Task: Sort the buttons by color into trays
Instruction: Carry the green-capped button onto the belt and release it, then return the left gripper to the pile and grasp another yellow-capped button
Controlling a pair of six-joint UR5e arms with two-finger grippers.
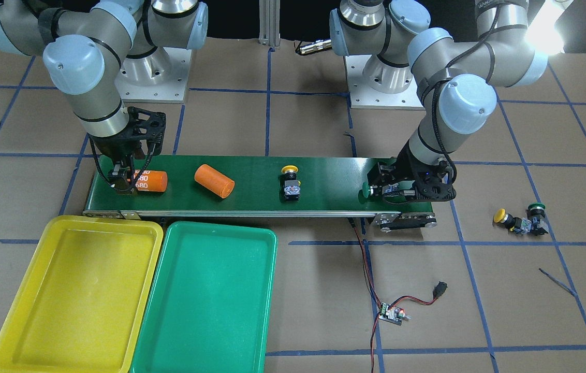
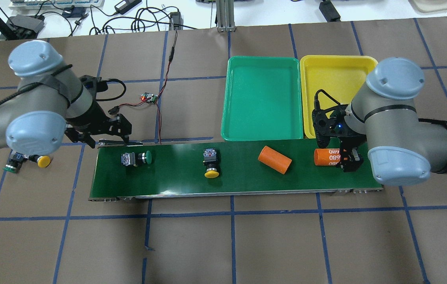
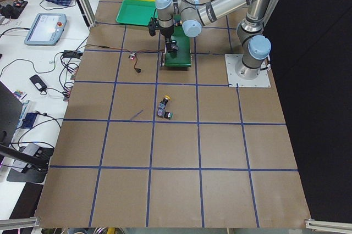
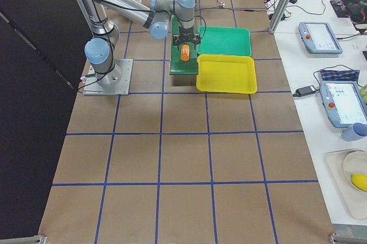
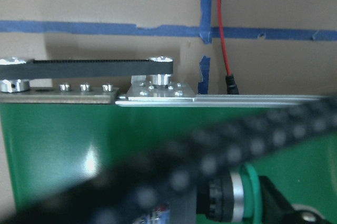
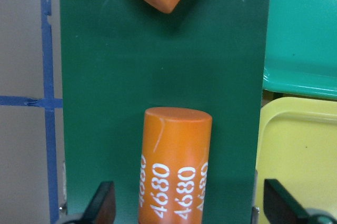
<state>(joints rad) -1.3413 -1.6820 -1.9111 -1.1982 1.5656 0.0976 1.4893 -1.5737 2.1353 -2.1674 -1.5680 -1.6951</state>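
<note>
On the conveyor belt lie a green button and a yellow button. My left gripper hangs open close over the green one, which shows low in the left wrist view. Another yellow button and green button lie together on the table beyond the belt's end. My right gripper is open, astride an orange cylinder marked 4680. The yellow tray and green tray hold nothing.
A plain orange cylinder lies on the belt between the yellow button and the marked one. A small circuit board with red-black wires runs to the belt's far edge. Both trays sit side by side against the belt.
</note>
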